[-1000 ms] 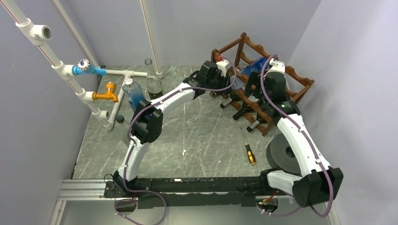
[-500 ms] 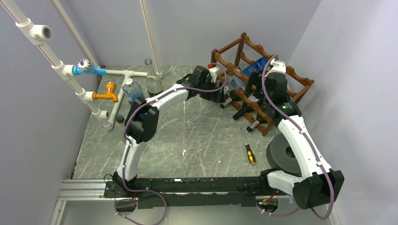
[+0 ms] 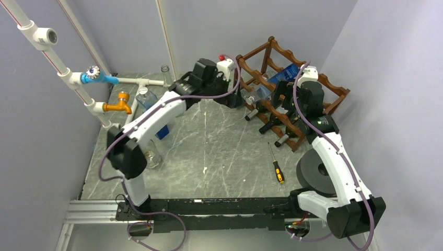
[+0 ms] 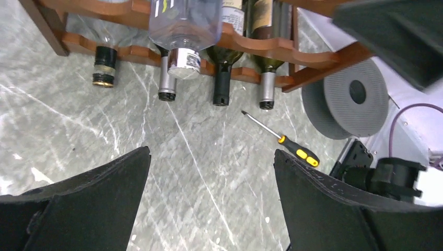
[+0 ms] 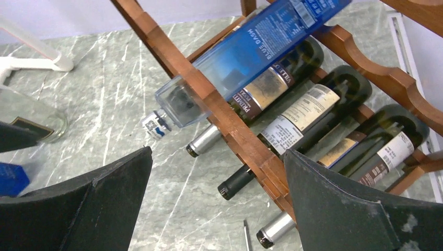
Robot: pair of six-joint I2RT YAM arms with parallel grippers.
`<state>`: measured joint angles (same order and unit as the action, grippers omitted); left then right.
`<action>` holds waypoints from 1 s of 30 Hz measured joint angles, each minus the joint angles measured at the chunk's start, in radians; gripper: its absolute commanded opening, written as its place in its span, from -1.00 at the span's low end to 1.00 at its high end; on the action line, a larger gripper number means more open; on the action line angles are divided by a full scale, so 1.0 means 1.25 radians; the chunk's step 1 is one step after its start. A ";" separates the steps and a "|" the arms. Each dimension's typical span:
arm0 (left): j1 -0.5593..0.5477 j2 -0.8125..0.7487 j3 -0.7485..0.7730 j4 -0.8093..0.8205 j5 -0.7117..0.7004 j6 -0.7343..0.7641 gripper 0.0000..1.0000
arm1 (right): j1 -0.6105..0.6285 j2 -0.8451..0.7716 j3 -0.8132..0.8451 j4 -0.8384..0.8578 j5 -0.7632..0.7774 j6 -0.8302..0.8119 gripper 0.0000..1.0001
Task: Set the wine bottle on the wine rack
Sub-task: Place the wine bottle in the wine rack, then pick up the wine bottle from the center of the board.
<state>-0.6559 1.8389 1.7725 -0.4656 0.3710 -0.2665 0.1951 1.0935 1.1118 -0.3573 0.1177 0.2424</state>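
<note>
Our left gripper point(image 4: 211, 153) and right gripper point(image 5: 218, 152) gaped wide, empty; the wine bottle point(image 5: 261, 39) lay on the wine rack point(image 5: 230, 125), so we judged retreating clear of its neck best.

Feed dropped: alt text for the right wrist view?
A clear blue-labelled bottle lies on a higher tier of a reddish-brown scalloped wooden rack, dark wine bottles below. The black right gripper is open, fingers at both bottom corners.

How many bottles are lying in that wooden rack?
5. Clear blue bottle on an upper tier of the wine rack; along the lower row: gold-banded bottle, silver-capped bottle, black-capped bottle, end silver-capped bottle. Others may be hidden.
</note>
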 measured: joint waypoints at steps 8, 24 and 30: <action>0.000 -0.271 -0.056 -0.067 -0.033 0.055 0.99 | 0.000 -0.001 0.023 -0.001 -0.040 -0.033 0.99; -0.001 -0.742 -0.439 0.075 -0.228 0.203 0.99 | 0.026 0.020 0.162 -0.013 -0.095 -0.042 0.99; -0.001 -0.810 -0.512 0.142 -0.275 0.226 0.99 | 0.096 0.053 0.235 -0.010 -0.079 -0.045 0.99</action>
<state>-0.6571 0.8261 1.1328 -0.2878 0.0273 0.0158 0.3149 1.1595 1.4055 -0.3702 0.0185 0.1867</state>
